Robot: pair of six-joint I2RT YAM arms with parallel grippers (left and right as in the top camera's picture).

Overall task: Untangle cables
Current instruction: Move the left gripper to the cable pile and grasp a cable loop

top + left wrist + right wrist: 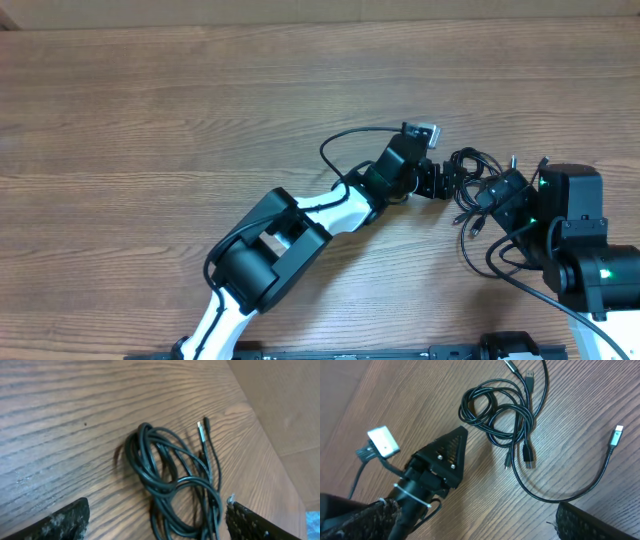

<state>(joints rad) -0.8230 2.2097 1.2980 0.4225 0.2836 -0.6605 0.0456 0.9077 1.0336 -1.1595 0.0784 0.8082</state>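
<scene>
**Cable untangling, early stage: both grippers are standing wide open and gripping nothing.**
The cables (497, 412) are lying on the table (150, 120) as 1 looped bundle. In the overhead view they are sitting at 3 o'clock of the left gripper (157, 505) and at 10 o'clock of the right gripper (492, 197). Only 1 strand, ending in a silver plug (617, 435), is trailing free toward 4 o'clock, and the loops are awaiting separation.
</scene>
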